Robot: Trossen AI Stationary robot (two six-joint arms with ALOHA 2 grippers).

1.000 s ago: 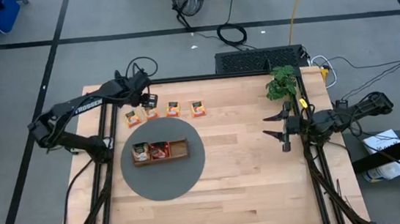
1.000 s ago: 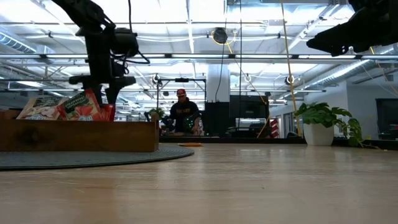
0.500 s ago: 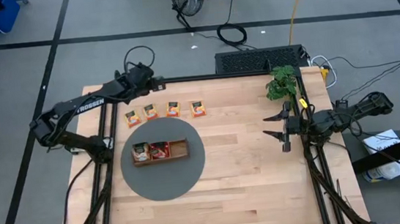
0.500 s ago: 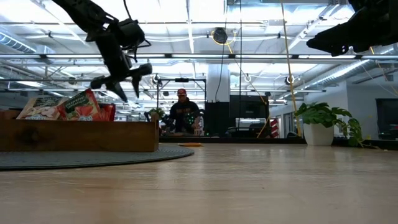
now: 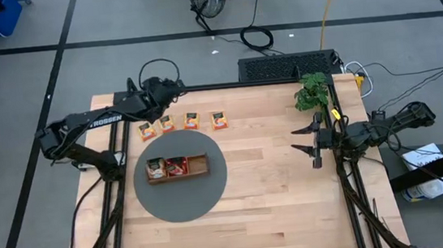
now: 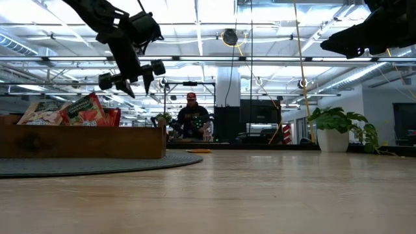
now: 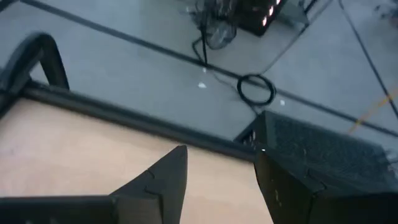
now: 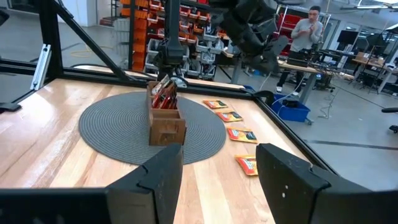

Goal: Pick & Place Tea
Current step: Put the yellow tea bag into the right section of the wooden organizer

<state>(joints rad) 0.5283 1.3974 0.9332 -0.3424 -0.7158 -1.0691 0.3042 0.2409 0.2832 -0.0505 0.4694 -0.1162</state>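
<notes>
Several tea packets point(image 5: 192, 120) lie flat in a row on the wood near the table's far left; the right wrist view shows them too point(image 8: 241, 134). In front of them stands the wooden tray point(image 5: 199, 167) on a round grey mat point(image 5: 212, 192), with packets upright in its left and middle compartments point(image 6: 78, 109). My left gripper point(image 5: 176, 88) hangs open above the table's far edge, behind the row, with nothing between its fingers point(image 7: 217, 155). My right gripper point(image 5: 303, 139) waits open at the table's right edge point(image 8: 217, 149).
A potted plant point(image 5: 312, 92) stands at the far right corner. A black box point(image 5: 289, 64) sits just beyond the far edge. Bare wood stretches between the mat and my right gripper. A person point(image 6: 190, 120) stands in the room behind the table.
My left gripper has risen from just above the row of packets and gone toward the table's far edge and a little right. It has rolled and tipped up from pointing down to slanting outward. It stays open; the packets have not moved.
</notes>
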